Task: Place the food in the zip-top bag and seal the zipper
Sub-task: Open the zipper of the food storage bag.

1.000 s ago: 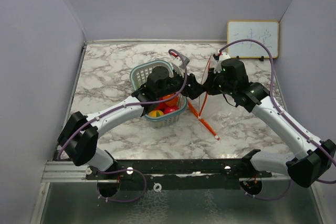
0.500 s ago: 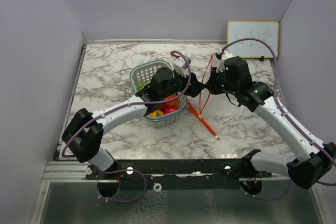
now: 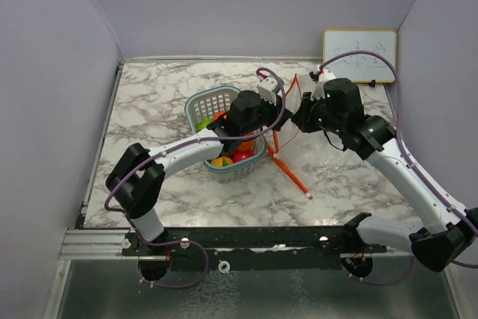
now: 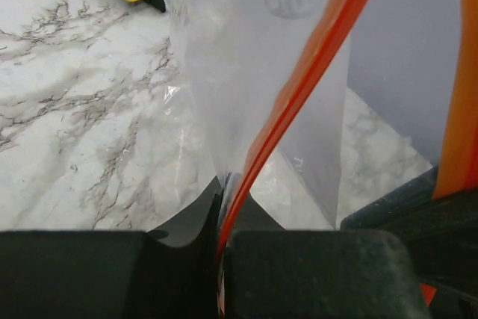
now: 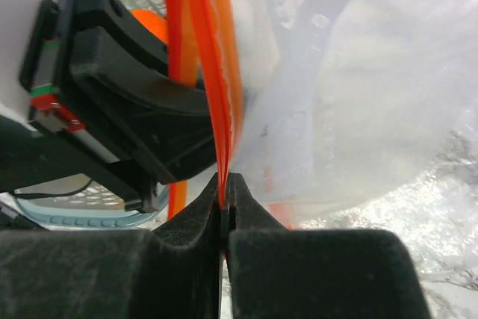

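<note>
The zip-top bag [image 3: 290, 156] is clear film with an orange zipper rim, held up between the two arms; a separate orange strip lies on the marble. My left gripper [image 3: 282, 110] is shut on one side of the rim; the left wrist view shows the orange strip [image 4: 299, 80] pinched between the jaws [image 4: 222, 199]. My right gripper [image 3: 301, 116] is shut on the other side of the rim [image 5: 216, 72], seen clamped in the right wrist view [image 5: 224, 188]. The food [image 3: 231, 156], small red, yellow and orange toy fruits, lies in the teal basket [image 3: 200, 104] under the left arm.
A yellow-framed whiteboard [image 3: 359, 55] leans against the back wall at the right. Grey walls close in the marble table [image 3: 149, 95] on three sides. The basket stands just left of the bag, and the left gripper's black body [image 5: 112, 110] sits close beside the right jaws.
The left gripper has moved right and away from the basket to the bag's rim and closed on it. The right gripper has kept its grip, shifting slightly.
</note>
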Tool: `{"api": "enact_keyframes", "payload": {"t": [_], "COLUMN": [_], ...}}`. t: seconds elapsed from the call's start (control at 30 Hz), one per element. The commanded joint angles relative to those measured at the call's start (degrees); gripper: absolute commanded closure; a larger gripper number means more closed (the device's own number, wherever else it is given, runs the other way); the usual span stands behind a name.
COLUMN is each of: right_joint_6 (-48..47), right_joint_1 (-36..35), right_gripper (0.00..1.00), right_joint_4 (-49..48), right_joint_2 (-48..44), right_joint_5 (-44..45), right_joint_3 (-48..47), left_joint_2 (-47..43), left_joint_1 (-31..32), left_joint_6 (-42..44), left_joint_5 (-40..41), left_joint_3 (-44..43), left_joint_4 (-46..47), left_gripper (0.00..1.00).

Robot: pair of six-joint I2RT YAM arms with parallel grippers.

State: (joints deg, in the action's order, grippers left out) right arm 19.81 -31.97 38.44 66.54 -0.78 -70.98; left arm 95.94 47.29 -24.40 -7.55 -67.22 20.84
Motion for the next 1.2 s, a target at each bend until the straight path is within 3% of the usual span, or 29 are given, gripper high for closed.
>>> {"api": "enact_keyframes", "payload": {"t": [0.0,0.27,0.57,0.63,0.8,0.87,1.17], "right_joint_6": [0.8,5.1,6.8,5.3,-3.6,-4.3,-4.5], "right_joint_1": [-0.3,-0.3,-0.2,-0.2,-0.3,-0.2,-0.2], "right_gripper": [0.99,0.98,0.93,0.89,0.70,0.66,0.55], "right_joint_4": [3.8,7.8,7.2,5.3,-8.1,-9.6,-12.4], "right_joint_2": [-2.0,-5.3,-1.4,-0.9,-5.7,-6.4,-8.8], "right_joint_5": [9.8,34.9,47.4,43.5,17.8,11.4,0.3], "right_joint_3": [-2.1,-0.7,0.4,-0.1,3.3,3.1,2.9], "left_joint_2": [-1.6,-11.8,-16.1,-15.8,-12.6,-11.0,-11.0], "left_joint_1": [0.2,0.3,0.3,0.3,0.2,0.2,0.2], "left_joint_6": [3.5,9.4,11.6,11.8,12.3,12.2,12.8], "left_joint_5": [3.3,16.1,17.1,17.9,18.2,18.3,20.5], "left_joint_3": [-2.9,-3.6,-5.6,-5.3,-4.6,-5.8,-6.8], "left_joint_4": [-6.2,-18.7,-26.6,-25.7,-21.3,-21.3,-20.7], "left_gripper": [1.00,1.00,1.00,1.00,1.00,1.00,1.00]}}
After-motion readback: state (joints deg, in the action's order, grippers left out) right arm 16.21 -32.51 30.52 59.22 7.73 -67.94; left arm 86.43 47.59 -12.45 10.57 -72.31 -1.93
